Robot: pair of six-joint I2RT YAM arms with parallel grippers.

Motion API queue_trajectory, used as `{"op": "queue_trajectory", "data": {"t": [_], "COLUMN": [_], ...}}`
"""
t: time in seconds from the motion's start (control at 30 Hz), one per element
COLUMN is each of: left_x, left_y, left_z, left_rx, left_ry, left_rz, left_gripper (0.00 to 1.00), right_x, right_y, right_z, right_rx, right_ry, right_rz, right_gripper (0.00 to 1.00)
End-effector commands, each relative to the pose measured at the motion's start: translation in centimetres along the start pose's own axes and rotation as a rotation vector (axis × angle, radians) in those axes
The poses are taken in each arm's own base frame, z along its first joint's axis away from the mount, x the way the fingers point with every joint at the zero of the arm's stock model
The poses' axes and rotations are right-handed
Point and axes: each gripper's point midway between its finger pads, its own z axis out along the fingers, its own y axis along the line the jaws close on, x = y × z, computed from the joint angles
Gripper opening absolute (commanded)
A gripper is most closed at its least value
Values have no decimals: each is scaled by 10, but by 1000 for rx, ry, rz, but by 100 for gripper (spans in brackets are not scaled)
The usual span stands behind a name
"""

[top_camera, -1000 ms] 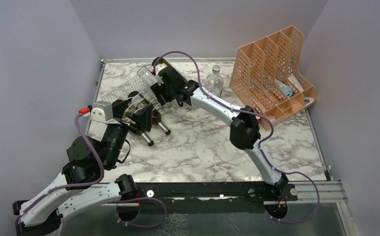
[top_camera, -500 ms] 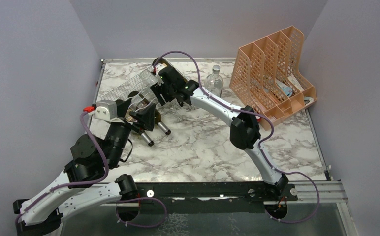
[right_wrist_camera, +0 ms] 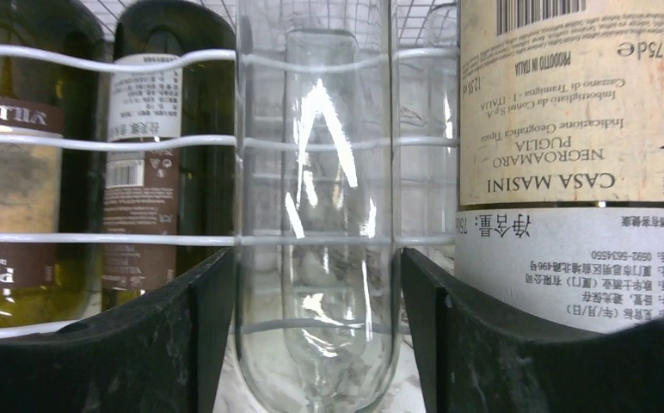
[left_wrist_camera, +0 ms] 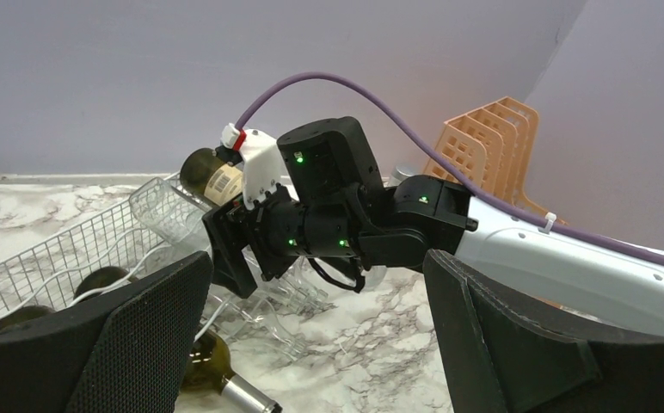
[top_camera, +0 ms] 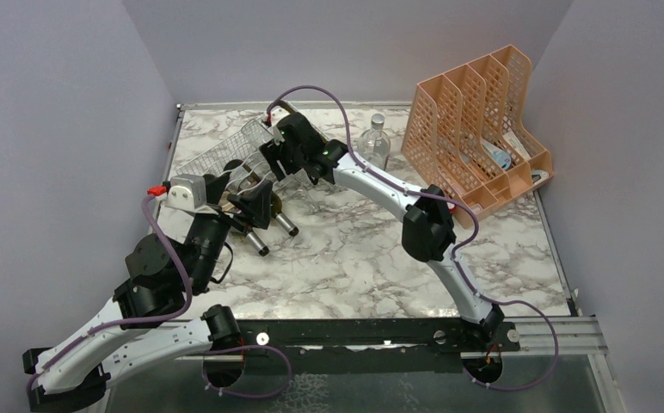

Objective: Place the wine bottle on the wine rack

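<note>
Across the middle of the overhead view spreads one marble table [top_camera: 354,258]. At its upper left lies the single wine rack [top_camera: 217,153] of thin white wire. One peach file holder [top_camera: 475,129] stands at upper right, well apart from the rack.

Two arms reach in. The right gripper [top_camera: 270,162] is at the rack's right end. Its fingers [right_wrist_camera: 199,344] lie close against both sides of the wine bottle [right_wrist_camera: 316,215], but are open and not gripping it. The left gripper [top_camera: 254,205], just below the rack, has its jaws spread wide on nothing.

The wine bottle is clear glass. It fills the centre of the right wrist view, among the rack's wires, with dark bottles on either side.

The bottles include:
- the clear one between the right gripper's open fingers
- three dark labelled bottles: one at far left [right_wrist_camera: 19,172], a second [right_wrist_camera: 152,129] next to it, and the Casa Masini bottle [right_wrist_camera: 569,129] at right
- one capped clear bottle [top_camera: 374,142] standing at top centre

The wine bottle looks empty, so probably fairly light. It is rigid, smooth enough to slip, and breakable against wire or neighbouring glass. The straight round body, where the fingers now sit, seems the soundest hold.
</note>
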Motion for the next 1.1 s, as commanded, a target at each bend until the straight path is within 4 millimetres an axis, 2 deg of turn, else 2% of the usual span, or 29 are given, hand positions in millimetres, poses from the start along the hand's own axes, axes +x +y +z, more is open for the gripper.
{"op": "queue_trajectory", "data": {"t": [0.0,0.23,0.37,0.43,0.6,0.77,0.93,1.07], "left_x": [0,0,0,0,2,6,8,10], "left_y": [2,-1,-1,-1,-2,-5,-7,-8], "left_z": [1,2,1,1,2,5,7,9], "left_rx": [-15,-7,-6,-4,-5,-3,-2,0], "left_ry": [0,3,3,3,6,15,23,27], "left_rz": [6,3,-1,-2,0,8,16,19], "left_gripper": [99,99,99,99,99,99,99,99], "right_x": [-45,-79,-93,-96,-95,-84,-62,-42], "right_y": [0,-7,-22,-37,-92,-151,-197,-220], "right_z": [-26,-69,-97,-112,-149,-174,-176,-171], "right_rx": [2,13,78,150,362,569,630,619], "right_ry": [-123,-214,-271,-294,-309,-315,-252,-190], "right_rz": [24,46,50,42,53,40,90,149], "right_gripper": [74,76,76,76,76,76,76,76]}}
